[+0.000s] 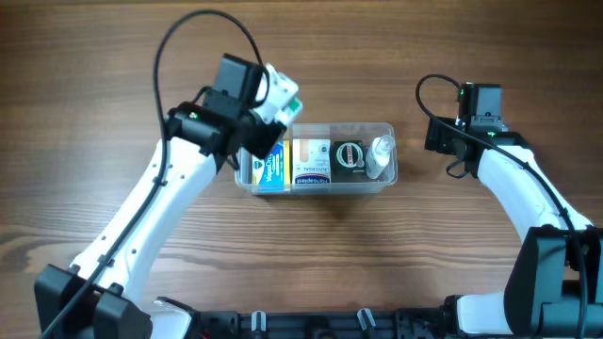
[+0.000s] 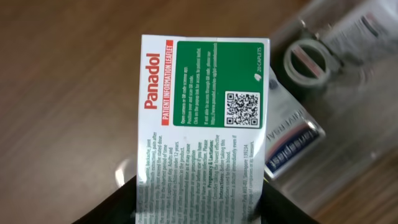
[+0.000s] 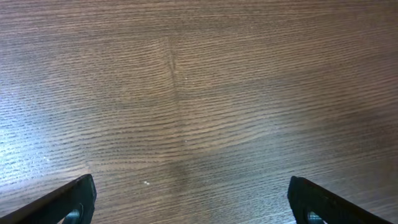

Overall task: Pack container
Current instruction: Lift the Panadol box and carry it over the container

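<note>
The clear rectangular plastic tub [image 1: 358, 185] with rounded corners sits mid-table on the matte, grained brown wooden table [image 1: 424, 245], open side up, its long axis running left to right. Inside, 4 things lie in a row: a glossy blue and yellow carton [image 1: 273, 172], a white and dark carton [image 1: 312, 162], a square dark box [image 1: 350, 155] and a small white bottle [image 1: 380, 156]. The left gripper [image 1: 267, 102] clamps a flat white and green Panadol cardboard box [image 2: 202, 118] above the tub's far left corner. The right gripper [image 3: 193, 202] is spread wide over bare wood, right of the tub and apart from it. Open table lies near and far of the rim.
</note>
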Controlling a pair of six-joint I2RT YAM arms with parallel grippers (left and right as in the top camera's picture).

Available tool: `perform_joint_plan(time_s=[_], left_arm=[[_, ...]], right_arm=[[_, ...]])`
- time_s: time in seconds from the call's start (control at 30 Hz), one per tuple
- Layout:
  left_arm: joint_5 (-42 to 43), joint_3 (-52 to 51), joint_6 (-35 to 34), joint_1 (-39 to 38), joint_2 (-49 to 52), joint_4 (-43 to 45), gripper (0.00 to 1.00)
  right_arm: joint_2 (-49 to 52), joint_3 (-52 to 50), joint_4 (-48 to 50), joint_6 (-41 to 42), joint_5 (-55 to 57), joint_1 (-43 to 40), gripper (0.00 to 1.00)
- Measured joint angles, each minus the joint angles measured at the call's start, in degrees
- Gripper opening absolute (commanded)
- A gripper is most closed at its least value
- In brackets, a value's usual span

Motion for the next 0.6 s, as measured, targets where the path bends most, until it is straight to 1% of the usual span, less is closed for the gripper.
perform_joint_plan(time_s=[0.1,0.37,0.6], left_arm=[[1.40,-0.83,2.95,-1.27,0.00,-1.05,0.49],[7.37,-3.58,11.23,-1.64,0.02,0.83,0.50],[8.96,-4.33,13.40,-1.64,3.23,3.56,0.50]], right_arm=[[0.00,0.00,0.02,0.00,0.02,0.00,1.00],[0.00,0.00,0.02,0.00,0.00,0.00,1.00],[0.00,0.00,0.02,0.00,0.02,0.00,1.00]])
